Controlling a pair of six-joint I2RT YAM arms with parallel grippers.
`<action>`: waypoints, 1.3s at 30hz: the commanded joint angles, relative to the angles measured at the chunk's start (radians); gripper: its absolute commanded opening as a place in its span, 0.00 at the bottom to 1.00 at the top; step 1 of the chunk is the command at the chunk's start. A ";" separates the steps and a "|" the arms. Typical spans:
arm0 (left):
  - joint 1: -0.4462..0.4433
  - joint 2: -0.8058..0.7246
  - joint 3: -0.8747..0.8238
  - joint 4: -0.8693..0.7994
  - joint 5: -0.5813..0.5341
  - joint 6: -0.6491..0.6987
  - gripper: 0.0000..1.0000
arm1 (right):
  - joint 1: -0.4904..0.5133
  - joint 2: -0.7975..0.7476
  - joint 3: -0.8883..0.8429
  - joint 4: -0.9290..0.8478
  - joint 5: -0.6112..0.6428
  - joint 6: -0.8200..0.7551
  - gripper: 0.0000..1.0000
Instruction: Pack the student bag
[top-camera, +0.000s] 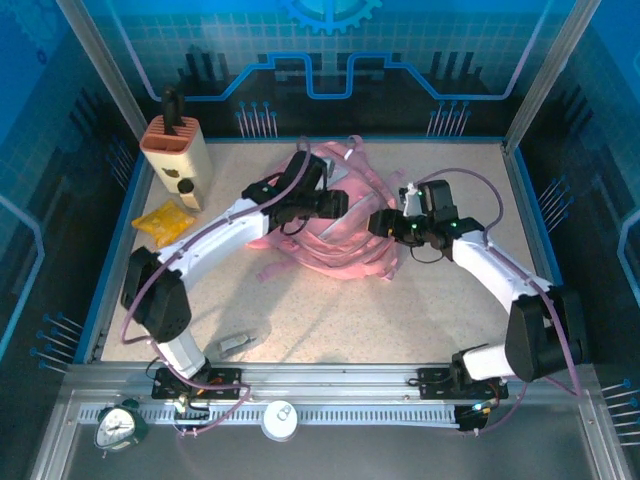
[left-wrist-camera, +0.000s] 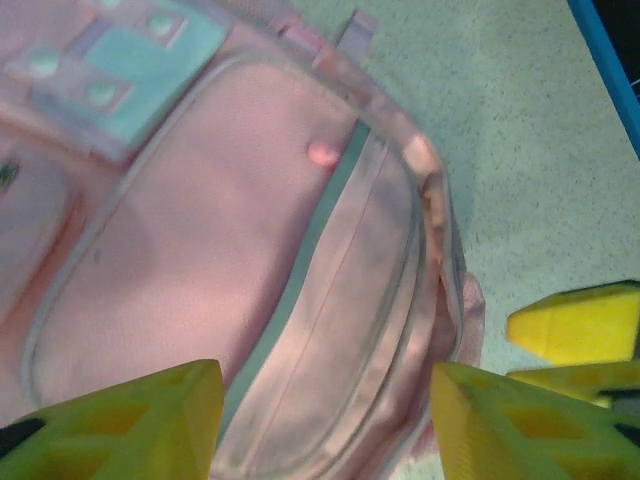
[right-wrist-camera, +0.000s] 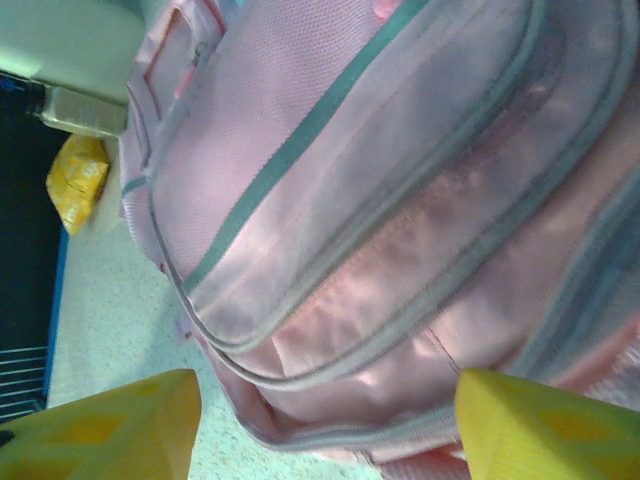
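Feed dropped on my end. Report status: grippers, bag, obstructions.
Left gripper open, above student bag. Right gripper open, close on bag. Bag lying mid-table between both. Yellow packet off to the left, apart from bag.

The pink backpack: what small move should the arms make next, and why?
Probably lower the left gripper onto the small pink tab beside the front pocket's zip and pinch it. Both it and the right gripper hang open over the student bag holding nothing, the pockets look zipped shut, and the yellow packet lies outside.

Pink student bag (right-wrist-camera: 330, 200), yellow packet (top-camera: 165, 218), speckled table (top-camera: 380, 320)
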 joint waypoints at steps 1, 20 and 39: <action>0.015 -0.128 -0.136 0.087 -0.022 -0.132 0.61 | 0.021 -0.046 -0.012 -0.103 0.061 -0.057 0.71; 0.191 -0.187 -0.523 0.300 -0.045 -0.521 0.63 | 0.165 -0.116 -0.150 -0.053 0.069 0.017 0.78; 0.218 0.071 -0.381 0.363 -0.001 -0.578 0.29 | 0.165 -0.134 -0.173 -0.033 0.074 0.016 0.81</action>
